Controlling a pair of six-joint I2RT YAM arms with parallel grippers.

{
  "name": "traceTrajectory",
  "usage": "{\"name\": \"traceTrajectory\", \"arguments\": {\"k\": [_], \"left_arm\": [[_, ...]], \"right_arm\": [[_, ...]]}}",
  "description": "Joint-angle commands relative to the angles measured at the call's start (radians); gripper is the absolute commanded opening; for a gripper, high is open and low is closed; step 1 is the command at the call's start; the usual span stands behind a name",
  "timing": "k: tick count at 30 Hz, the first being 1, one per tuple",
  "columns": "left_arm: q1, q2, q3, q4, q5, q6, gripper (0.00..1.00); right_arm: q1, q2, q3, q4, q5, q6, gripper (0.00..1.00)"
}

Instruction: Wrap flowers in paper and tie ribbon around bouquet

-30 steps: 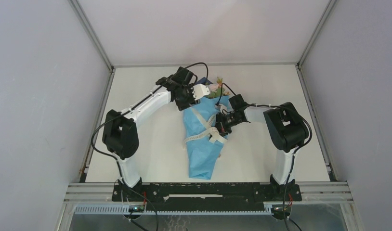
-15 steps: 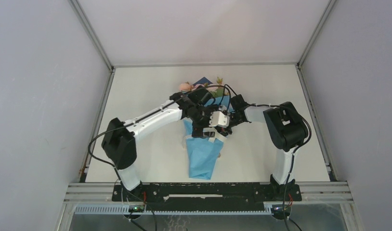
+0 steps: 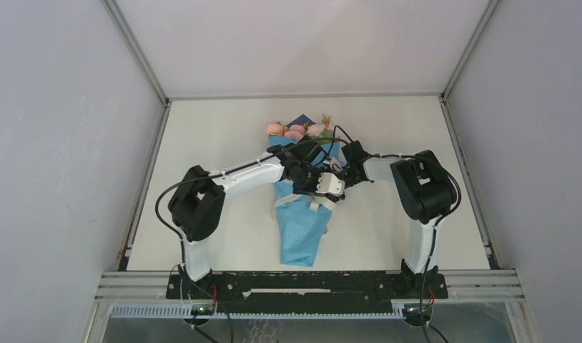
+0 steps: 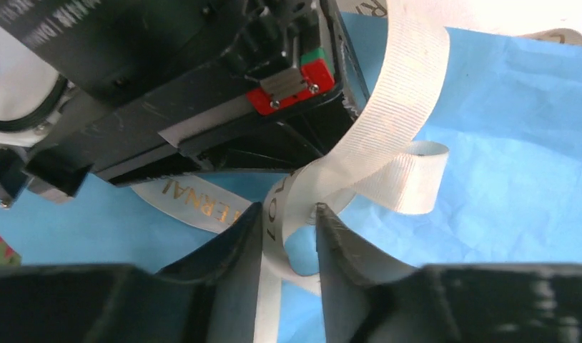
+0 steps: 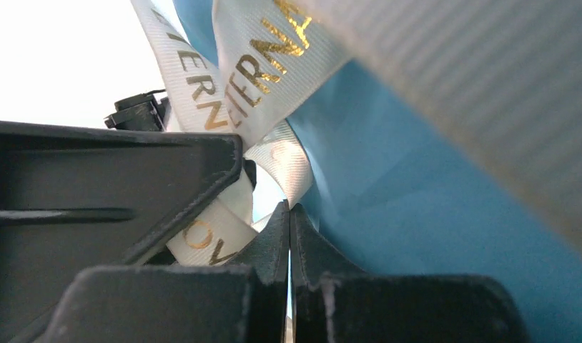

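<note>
The bouquet lies on the table, pink flowers (image 3: 295,131) at the far end and the light-blue paper (image 3: 300,232) cone pointing towards me. The cream ribbon (image 3: 316,204) with gold lettering crosses the cone's middle. My left gripper (image 3: 329,189) reaches over the cone. In the left wrist view it (image 4: 288,214) stands open, and a loop of ribbon (image 4: 388,121) between its fingers touches both. My right gripper (image 3: 341,176) is right beside it. In the right wrist view it (image 5: 289,207) is shut, with the ribbon (image 5: 267,64) pinched at its very tips against the paper (image 5: 417,214).
Grey walls (image 3: 66,143) close in the white table (image 3: 216,128) on the left, right and back. A metal rail (image 3: 309,286) with both arm bases runs along the near edge. The two arms meet over the bouquet's middle.
My left arm has swung from beside the flowers down to the cone's middle, next to the right gripper, uncovering the blooms. Its jaws opened wide, then narrowed round a ribbon loop. The right arm has stayed put.
</note>
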Motion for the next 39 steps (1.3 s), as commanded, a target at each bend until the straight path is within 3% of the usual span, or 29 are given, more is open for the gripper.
{"name": "traceTrajectory", "arguments": {"k": [1,3,8,10,17,22,27,30,39], "left_arm": [[-0.002,0.01,-0.015,0.045,0.016,0.018,0.24],[0.0,0.008,0.0,0.033,0.028,-0.011,0.02],[0.043,0.004,0.041,0.008,0.09,-0.121,0.0],[0.071,0.015,0.057,0.013,0.117,-0.172,0.0],[0.138,0.114,0.138,-0.009,0.165,-0.322,0.0],[0.171,0.147,0.184,-0.047,0.238,-0.369,0.0],[0.173,0.135,0.16,-0.032,0.254,-0.365,0.0],[0.172,0.138,0.155,-0.031,0.257,-0.364,0.0],[0.173,0.144,0.149,-0.031,0.256,-0.366,0.0]], "right_arm": [[-0.017,-0.012,0.029,0.007,-0.025,0.011,0.01],[-0.024,-0.024,0.03,-0.015,-0.011,-0.005,0.07],[-0.11,-0.114,0.035,-0.064,0.033,-0.034,0.33],[-0.165,-0.155,0.049,-0.087,0.07,-0.034,0.38],[-0.211,-0.329,0.002,-0.053,0.206,-0.007,0.42],[-0.156,-0.564,-0.221,0.208,0.286,0.087,0.34],[0.005,-0.725,-0.426,0.45,0.475,0.144,0.32],[0.069,-0.726,-0.434,0.436,0.641,0.133,0.4],[0.158,-0.641,-0.434,0.461,0.846,0.17,0.48]]}}
